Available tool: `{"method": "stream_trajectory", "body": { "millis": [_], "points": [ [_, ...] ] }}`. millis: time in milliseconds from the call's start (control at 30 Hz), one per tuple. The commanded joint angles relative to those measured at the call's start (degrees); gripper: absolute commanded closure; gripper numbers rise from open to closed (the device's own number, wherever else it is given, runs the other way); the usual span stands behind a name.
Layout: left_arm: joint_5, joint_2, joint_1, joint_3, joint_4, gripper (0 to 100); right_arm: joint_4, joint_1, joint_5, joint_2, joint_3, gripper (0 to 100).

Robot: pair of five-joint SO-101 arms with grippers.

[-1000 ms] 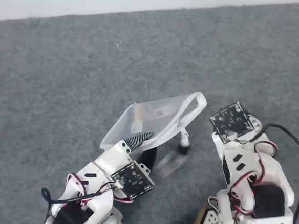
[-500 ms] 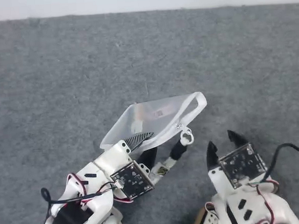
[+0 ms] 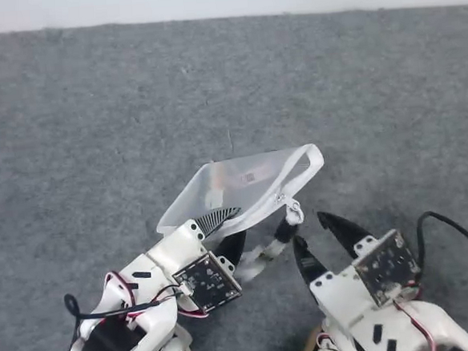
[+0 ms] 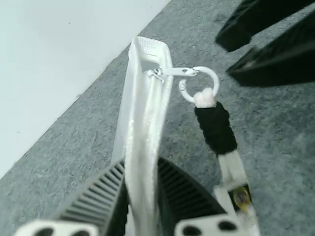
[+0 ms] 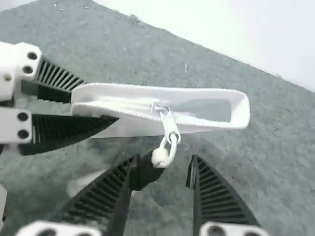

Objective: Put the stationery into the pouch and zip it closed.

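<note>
There was one translucent white zippered pouch point(image 3: 242, 183), one metal pull ring point(image 3: 294, 214), one black-and-white cord tag point(image 3: 281, 232), and two black-fingered grippers: left gripper point(image 3: 224, 227), right gripper point(image 3: 311, 229).

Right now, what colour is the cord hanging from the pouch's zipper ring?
The cord is black with white ends; clearest in the left wrist view.

The pouch point(image 3: 242, 179) is translucent matt plastic, its zip ring point(image 4: 215, 83) shiny metal. The surface point(image 3: 93, 113) is rough grey felt. The right gripper point(image 5: 164, 162) has ribbed matt black plastic fingers point(image 5: 98, 196).
</note>
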Motion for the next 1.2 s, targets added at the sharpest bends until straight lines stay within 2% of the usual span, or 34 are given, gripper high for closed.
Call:
{"method": "stream_trajectory", "body": {
  "millis": [0,267,600,800,1033,1167],
  "points": [
    [0.26,-0.44,-0.18,-1.1,0.35,99,-4.62,-0.66,-0.44,2.15,1.58,85.4],
    [0.26,-0.44,-0.18,-1.1,0.44,99,-8.66,-0.66,-0.44,2.24,4.84,85.5],
    [0.26,-0.44,-0.09,-1.1,0.44,99,-8.75,-0.4,-0.62,2.33,5.54,85.6],
    [0.35,-0.44,-0.09,-1.1,0.44,99,-13.76,-0.4,-0.7,2.33,8.53,96.9],
    [0.35,-0.44,-0.09,-1.01,0.44,99,-13.14,-0.22,-0.35,2.24,8.44,99.5],
    [0.35,-0.44,-0.09,-1.01,0.44,99,-11.47,6.2,2.73,2.24,5.54,99.3]
  ]
}}
